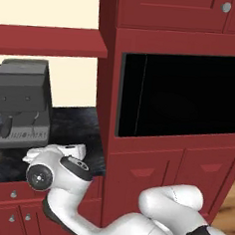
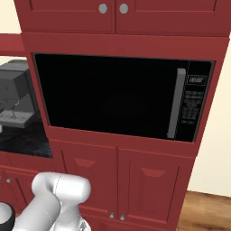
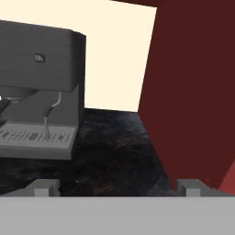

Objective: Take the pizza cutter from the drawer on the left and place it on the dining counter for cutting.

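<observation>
Spread wide and empty, the gripper (image 3: 117,187) hovered over the black countertop (image 3: 114,156) — coffee machine (image 3: 39,87) just beyond it.

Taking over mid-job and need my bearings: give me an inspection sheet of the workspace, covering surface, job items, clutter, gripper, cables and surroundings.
Surface: short black marbled counter left of the tall red cabinet.
Job's things: pizza cutter nothing seen; the shallow drawer front with silver knob under that counter looks shut.
Clutter: grey coffee machine on the counter.
Gripper: gripper open, nothing between its tips, pointing over the counter toward the coffee machine.
Cables: nothing seen.
Surroundings: built-in black microwave, red cabinet doors below it, wood floor at right.
</observation>
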{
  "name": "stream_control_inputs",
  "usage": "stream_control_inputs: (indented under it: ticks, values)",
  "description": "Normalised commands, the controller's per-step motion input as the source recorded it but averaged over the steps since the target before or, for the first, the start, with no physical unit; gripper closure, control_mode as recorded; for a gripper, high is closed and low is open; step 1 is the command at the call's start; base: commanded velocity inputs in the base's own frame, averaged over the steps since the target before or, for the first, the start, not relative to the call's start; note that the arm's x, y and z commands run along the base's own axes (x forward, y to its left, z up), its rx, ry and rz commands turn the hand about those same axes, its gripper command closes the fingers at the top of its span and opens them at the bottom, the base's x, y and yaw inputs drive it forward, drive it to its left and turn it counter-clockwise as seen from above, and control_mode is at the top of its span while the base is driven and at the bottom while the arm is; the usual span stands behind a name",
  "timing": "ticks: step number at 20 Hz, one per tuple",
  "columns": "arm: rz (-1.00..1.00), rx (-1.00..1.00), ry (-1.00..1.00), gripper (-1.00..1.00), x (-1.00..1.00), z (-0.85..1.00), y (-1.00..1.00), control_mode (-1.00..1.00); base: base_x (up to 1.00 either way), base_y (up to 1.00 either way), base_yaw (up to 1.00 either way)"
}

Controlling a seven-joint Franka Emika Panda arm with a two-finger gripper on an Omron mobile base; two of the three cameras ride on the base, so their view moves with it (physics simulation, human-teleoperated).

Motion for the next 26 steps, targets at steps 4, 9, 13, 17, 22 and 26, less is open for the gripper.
stream_control_inputs:
  ticks: [4, 9, 13, 17, 22, 26]
  values:
    - [0.00, 0.00, -0.16, -1.00, -0.07, -0.31, 0.60, -1.00, 0.00, 0.00, 0.00]
    - [0.03, 0.00, -0.10, -1.00, 0.00, -0.30, 0.52, -1.00, 0.00, 0.00, 0.00]
    - [0.00, 0.00, -0.09, -1.00, 0.00, -0.15, 0.39, -1.00, 0.00, 0.00, 0.00]
    - [0.00, 0.00, -0.09, -1.00, 0.00, -0.36, 0.37, -1.00, 0.00, 0.00, 0.00]
    - [0.00, 0.03, -0.12, -1.00, -0.03, -0.47, 0.14, -1.00, 0.00, 0.00, 0.00]
    - [0.00, 0.03, -0.17, -1.00, -0.03, -0.65, 0.04, -1.00, 0.00, 0.00, 0.00]
